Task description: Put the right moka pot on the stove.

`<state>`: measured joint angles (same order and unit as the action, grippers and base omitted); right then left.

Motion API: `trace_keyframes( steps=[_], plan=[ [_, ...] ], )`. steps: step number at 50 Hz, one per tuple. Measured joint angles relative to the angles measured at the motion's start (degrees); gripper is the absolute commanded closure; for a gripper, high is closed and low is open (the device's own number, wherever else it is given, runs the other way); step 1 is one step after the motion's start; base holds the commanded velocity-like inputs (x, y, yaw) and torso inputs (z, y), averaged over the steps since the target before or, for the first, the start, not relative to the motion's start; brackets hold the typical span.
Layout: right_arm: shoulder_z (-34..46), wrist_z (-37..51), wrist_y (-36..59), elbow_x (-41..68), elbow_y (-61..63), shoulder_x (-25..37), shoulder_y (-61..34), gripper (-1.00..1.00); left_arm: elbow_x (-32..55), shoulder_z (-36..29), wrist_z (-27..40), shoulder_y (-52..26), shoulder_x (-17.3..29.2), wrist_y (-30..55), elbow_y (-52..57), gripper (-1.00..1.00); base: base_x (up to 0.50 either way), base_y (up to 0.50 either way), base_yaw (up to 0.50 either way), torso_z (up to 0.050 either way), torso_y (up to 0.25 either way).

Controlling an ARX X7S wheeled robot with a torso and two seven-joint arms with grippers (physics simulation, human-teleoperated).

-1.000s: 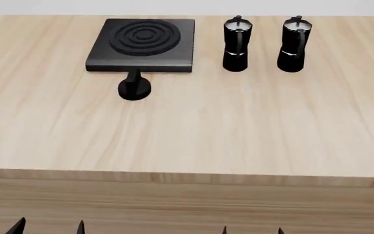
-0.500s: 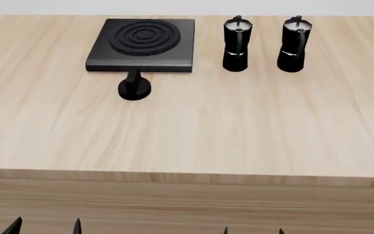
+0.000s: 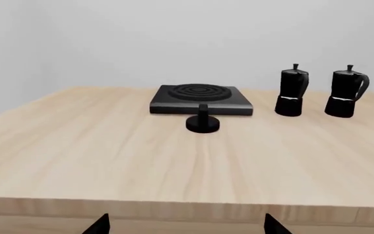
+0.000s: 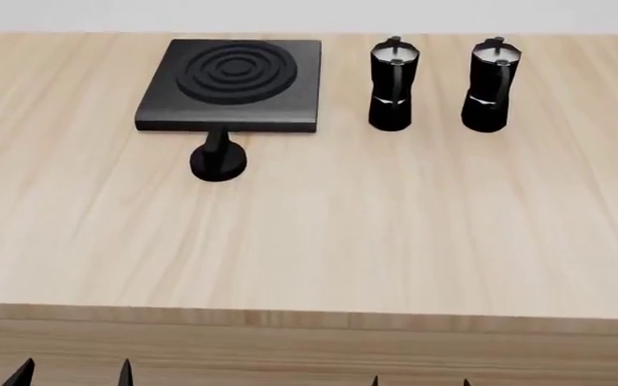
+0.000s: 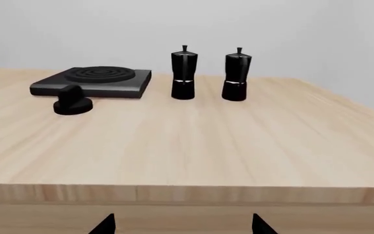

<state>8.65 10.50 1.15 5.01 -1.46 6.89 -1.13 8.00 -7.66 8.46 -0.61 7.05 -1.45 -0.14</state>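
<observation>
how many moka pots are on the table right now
2. Both stand upright at the far side of the table, to the right of the stove: the second moka pot nearer the stove, the right moka pot beyond it. None appears hidden.

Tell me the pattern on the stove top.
Concentric raised rings on the black stove, clearest in the head view.

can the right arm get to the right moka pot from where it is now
Probably not yet: the right gripper sits open below the table's near edge, and bare wood lies between it and the right moka pot.
</observation>
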Motion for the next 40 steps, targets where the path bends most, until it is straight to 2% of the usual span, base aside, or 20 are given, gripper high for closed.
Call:
trace_keyframes(
  steps=[40],
  plan=[
    [2.0, 2.3, -0.9, 0.7, -0.9, 1.4, -0.5, -1.0, 1.7, -1.7, 1.7, -0.4, 1.4, -0.5, -0.5, -1.0, 0.21, 0.0, 0.0, 0.0, 0.0]
  ],
)
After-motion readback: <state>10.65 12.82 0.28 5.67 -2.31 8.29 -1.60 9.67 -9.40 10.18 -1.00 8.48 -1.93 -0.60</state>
